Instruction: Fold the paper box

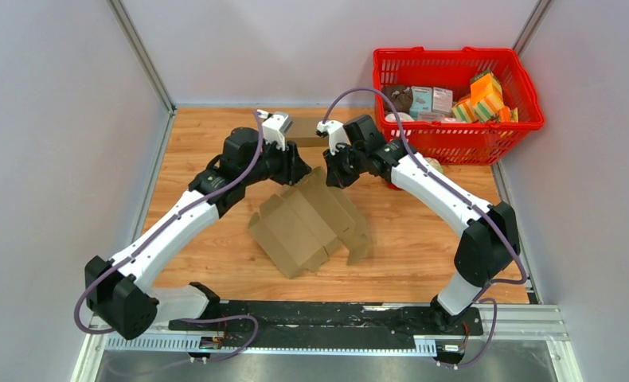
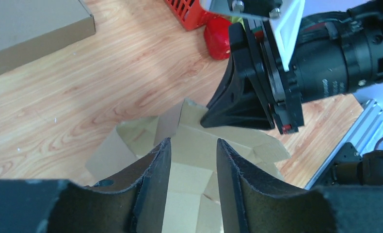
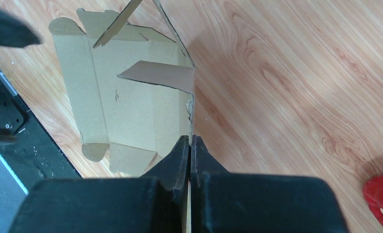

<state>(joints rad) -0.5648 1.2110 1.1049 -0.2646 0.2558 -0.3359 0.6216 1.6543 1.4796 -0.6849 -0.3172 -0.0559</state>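
Note:
The paper box [image 1: 311, 227] is a brown cardboard blank lying mostly flat in the middle of the wooden table, with its far side lifted. My right gripper [image 1: 333, 173] is shut on the edge of that raised panel; in the right wrist view the panel's thin edge [image 3: 191, 111] runs straight into the closed jaws [image 3: 190, 138]. My left gripper [image 1: 298, 170] hovers open just left of it, fingers apart over the box's inner face [image 2: 194, 155] with nothing between them [image 2: 193, 141]. The right gripper's black fingers [image 2: 238, 109] touch the panel's top edge.
A red basket [image 1: 447, 145] full of packaged goods stands at the back right. A red object [image 3: 381, 204] lies on the table beside it. A closed cardboard box [image 2: 29, 29] rests behind the arms. A black rail [image 1: 319, 314] runs along the near edge.

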